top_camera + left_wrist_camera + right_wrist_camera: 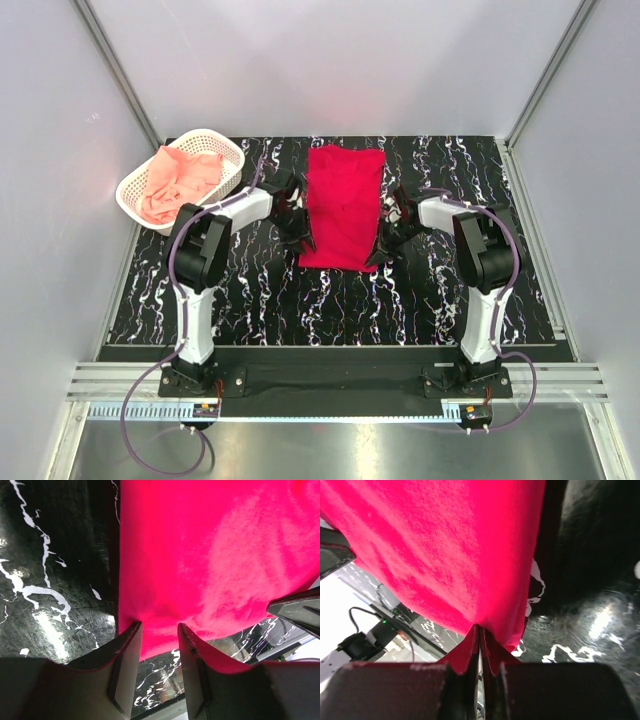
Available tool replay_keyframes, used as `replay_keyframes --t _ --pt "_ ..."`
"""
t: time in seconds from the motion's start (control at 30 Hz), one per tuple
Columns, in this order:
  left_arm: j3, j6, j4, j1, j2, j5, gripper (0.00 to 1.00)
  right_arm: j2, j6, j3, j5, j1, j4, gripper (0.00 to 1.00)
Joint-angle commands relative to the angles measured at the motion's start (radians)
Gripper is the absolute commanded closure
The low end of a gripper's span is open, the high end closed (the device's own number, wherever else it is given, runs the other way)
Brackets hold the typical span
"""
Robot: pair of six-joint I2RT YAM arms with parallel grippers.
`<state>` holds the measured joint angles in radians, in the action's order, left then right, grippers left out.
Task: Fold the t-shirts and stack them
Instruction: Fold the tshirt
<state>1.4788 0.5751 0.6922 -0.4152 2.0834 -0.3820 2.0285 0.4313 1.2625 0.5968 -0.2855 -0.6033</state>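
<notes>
The crimson red t-shirt [342, 205] lies folded into a long strip in the middle of the table; it also shows in the left wrist view [210, 555] and the right wrist view [435, 545]. My left gripper [303, 240] is at its near left edge, and its open jaws [160, 626] straddle the hem without pinching it. My right gripper [378, 255] is shut [479, 627] on the near right edge of the red shirt. The salmon-pink t-shirt [180, 180] lies crumpled in the basket.
The white lattice basket [228, 143] stands at the far left corner of the black marbled table [250, 300]. White walls with metal posts close in the back and sides. A metal rail runs along the near edge under the arm bases.
</notes>
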Motion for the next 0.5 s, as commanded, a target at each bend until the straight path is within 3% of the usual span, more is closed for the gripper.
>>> replay_keyframes --t 0.0,0.2,0.47 --pt "-0.081 -0.023 -0.002 -0.007 -0.005 0.066 0.58 0.001 0.007 -0.073 -0.028 -0.006 0.083 0.92" --pt "-0.253 -0.015 -0.017 -0.034 -0.078 0.112 0.59 -0.072 0.040 -0.217 0.023 -0.006 0.144 0.92" --pt "-0.607 0.074 -0.077 -0.138 -0.409 0.100 0.59 -0.383 0.038 -0.529 0.040 -0.021 0.113 0.90"
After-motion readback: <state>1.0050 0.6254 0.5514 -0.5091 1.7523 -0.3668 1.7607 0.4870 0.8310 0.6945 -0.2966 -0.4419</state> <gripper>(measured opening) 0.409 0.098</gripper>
